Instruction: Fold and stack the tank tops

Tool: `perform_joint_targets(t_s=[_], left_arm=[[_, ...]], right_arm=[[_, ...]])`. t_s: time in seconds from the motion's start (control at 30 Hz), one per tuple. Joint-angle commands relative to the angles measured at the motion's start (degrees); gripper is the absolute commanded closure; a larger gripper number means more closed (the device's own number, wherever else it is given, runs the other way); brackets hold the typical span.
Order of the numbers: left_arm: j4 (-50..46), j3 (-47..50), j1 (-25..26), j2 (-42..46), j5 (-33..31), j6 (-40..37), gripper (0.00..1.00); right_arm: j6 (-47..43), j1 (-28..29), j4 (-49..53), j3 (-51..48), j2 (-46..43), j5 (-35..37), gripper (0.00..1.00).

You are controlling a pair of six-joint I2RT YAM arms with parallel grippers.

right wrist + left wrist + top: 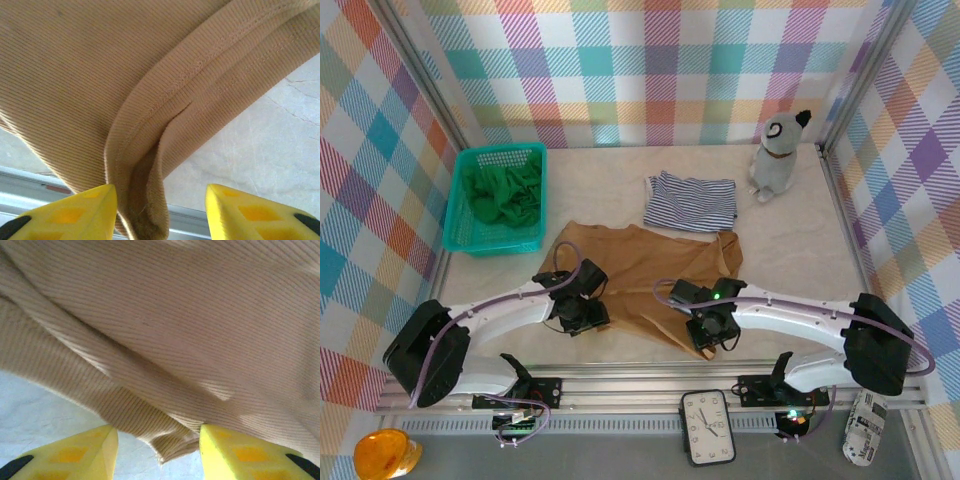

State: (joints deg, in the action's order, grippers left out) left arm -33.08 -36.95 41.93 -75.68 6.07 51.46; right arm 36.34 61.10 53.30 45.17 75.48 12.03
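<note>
Tan top is lying with its near edge between each claw's fingers; left claw and right claw are standing half-open, gripping nothing.

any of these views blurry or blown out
Top external: sharp and evenly lit, with only soft shadows on the table. Left wrist: the tan tank top looks slightly soft, with bright patches on its folds. Right wrist: its hem stitching is crisp, while the bare table at right is washed out pale.
</note>
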Motion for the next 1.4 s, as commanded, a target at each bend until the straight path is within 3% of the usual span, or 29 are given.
perform_joint_targets(t_s=[0.0, 0.13, 0.4, 0.67, 0.93, 1.03, 1.17, 1.37], left_arm=[[2.7, 0.7, 1.1, -2.0, 0.8, 0.8, 0.56], [2.1, 0.2, 1.0, -2.5, 0.4, 0.0, 0.65], [-0.1, -0.6, 1.1, -1.5, -0.3, -0.6, 0.82], [-3.1, -1.3, 1.0, -0.8, -0.8, -2.2, 0.91], [-3.7, -1.5, 1.1, -0.7, -0.7, -2.6, 0.99], [-4.6, -1.7, 1.0, 0.0, -1.2, -2.8, 1.0], [-7.0, -2.9, 1.0, 0.6, -2.4, -3.7, 1.0], [-16.5, -9.1, 0.7, 4.4, -7.1, -6.0, 1.0]], right_arm=[[-0.8, 2.6, -0.6, -1.6, -1.0, 2.7, 0.5], [-2.9, 7.7, -1.2, 0.4, -0.7, 6.5, 0.51], [-2.0, 11.2, 0.3, 0.6, 3.0, 4.9, 0.55], [-0.1, 13.0, 1.2, 0.6, -3.6, 3.1, 0.57], [-1.6, 13.4, 1.4, 1.1, 6.2, 3.2, 0.59], [-1.2, 13.4, 1.0, 0.6, 7.4, 2.2, 0.66], [0.1, 12.3, 2.6, 0.7, 5.4, 4.1, 0.88], [1.6, 3.8, 4.1, 1.9, -6.7, 4.9, 0.97]])
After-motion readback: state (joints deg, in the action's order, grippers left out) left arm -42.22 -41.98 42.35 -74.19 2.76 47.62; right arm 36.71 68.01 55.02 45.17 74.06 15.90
